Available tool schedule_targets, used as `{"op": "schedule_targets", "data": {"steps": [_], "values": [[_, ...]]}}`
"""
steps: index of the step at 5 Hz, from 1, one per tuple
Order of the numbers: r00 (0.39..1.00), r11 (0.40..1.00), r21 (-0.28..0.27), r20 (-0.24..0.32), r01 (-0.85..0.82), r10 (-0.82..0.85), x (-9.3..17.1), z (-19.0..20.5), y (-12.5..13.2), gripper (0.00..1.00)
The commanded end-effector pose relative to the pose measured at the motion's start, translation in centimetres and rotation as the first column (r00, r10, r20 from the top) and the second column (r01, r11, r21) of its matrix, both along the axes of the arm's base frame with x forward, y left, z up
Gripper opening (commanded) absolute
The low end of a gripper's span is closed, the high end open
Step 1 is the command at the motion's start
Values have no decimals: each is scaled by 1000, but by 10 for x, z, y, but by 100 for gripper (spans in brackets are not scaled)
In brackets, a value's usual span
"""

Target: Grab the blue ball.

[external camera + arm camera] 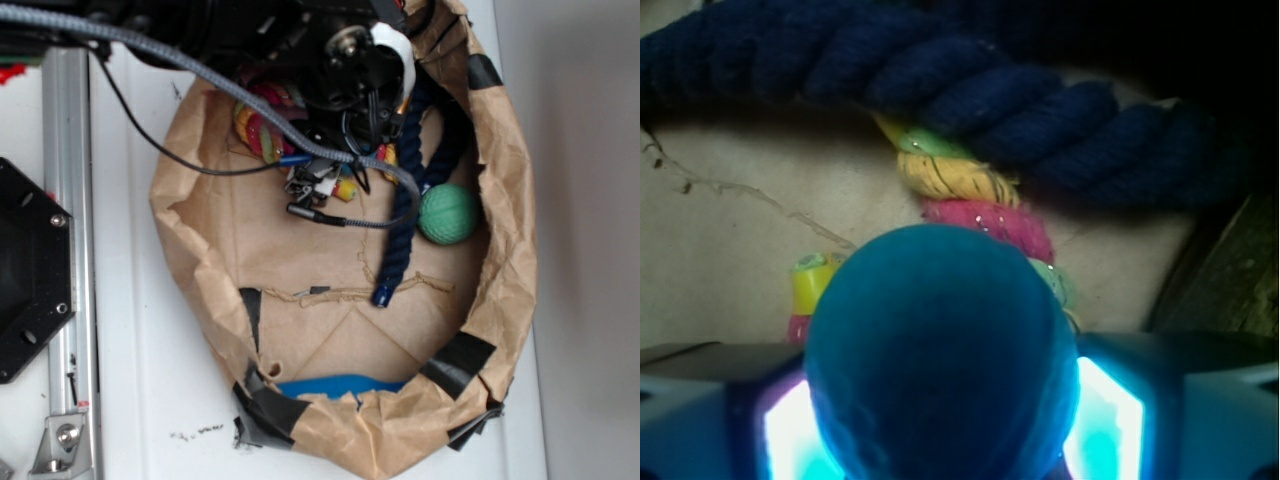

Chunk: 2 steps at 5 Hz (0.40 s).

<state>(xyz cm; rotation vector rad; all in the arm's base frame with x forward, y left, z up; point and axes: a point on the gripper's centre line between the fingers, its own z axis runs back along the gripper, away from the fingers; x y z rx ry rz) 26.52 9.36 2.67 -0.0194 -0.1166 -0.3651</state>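
In the wrist view the teal-blue ball fills the space between my fingers. The gripper is shut on it, with the lit pads pressed against both its sides. Behind the ball lie a navy rope and a multicoloured rope toy on brown paper. In the exterior view the arm reaches down into the far part of the paper basin, and it hides the gripper and the blue ball. The green ribbed ball lies to the right, apart from the gripper.
A crumpled brown paper wall with black tape rings the basin. The navy rope runs down its middle, and the colourful rope ring lies at the far left. A blue patch shows under the near paper rim. Cables hang across.
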Motion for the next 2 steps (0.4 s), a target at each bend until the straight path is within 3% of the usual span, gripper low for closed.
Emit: {"op": "schedule_targets", "data": {"steps": [1,2], "values": [[999,999,-11,-19,-49,48,-4,12,2,0],[989,987,78,-35,-138,141,-15,62,-26,0]]}}
